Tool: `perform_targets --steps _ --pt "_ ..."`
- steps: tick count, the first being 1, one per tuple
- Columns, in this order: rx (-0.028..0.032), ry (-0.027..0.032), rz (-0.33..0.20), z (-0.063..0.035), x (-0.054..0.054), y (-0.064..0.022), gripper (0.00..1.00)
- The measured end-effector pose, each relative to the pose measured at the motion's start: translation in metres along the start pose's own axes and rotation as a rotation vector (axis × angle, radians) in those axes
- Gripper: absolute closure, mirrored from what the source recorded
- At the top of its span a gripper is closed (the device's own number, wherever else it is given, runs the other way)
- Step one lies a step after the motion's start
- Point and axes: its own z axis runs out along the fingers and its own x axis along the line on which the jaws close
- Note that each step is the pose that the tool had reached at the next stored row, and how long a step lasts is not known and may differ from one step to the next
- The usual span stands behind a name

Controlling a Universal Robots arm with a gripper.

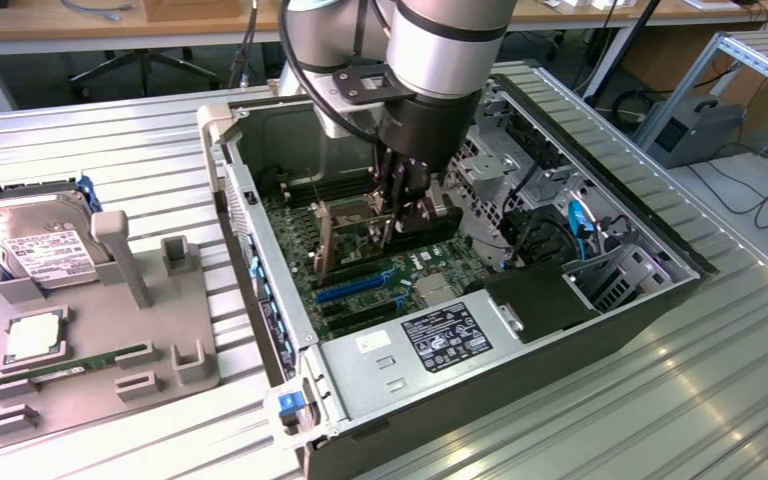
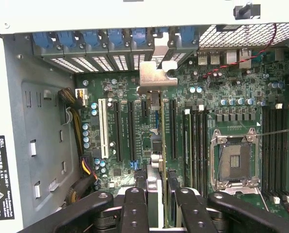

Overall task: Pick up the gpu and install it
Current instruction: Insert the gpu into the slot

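- Exterior view's left: a hard drive [image 1: 40, 248] and a RAM stick [image 1: 71, 365] sit on a grey holder [image 1: 91, 390] on the desk [image 1: 104, 150].
- Middle: my fingers [image 1: 404, 212] reach down into the open computer case [image 1: 518, 370], clenched on the gpu [image 1: 355, 228].
- Wrist view: the gpu [image 2: 156, 160] stands on edge over the motherboard [image 2: 183, 126] slots, its silver bracket [image 2: 156, 75] still short of the case's rear openings.

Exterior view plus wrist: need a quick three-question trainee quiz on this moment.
1. True or false: the hard drive sits inside the computer case.
2. Where is the gpu? A) on the floor B) held on edge by the gripper over the motherboard slots C) outside the case
3. Which thin green part lies flat on the grey tray?
Key: 1 false, it stands in the tray; 2 B; 3 the RAM stick.
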Motion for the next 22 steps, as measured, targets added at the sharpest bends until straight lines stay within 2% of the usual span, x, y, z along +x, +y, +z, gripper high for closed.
perform_targets --steps 22 --pt "0.0000 0.0002 0.000 0.0002 0.0005 0.0049 0.73"
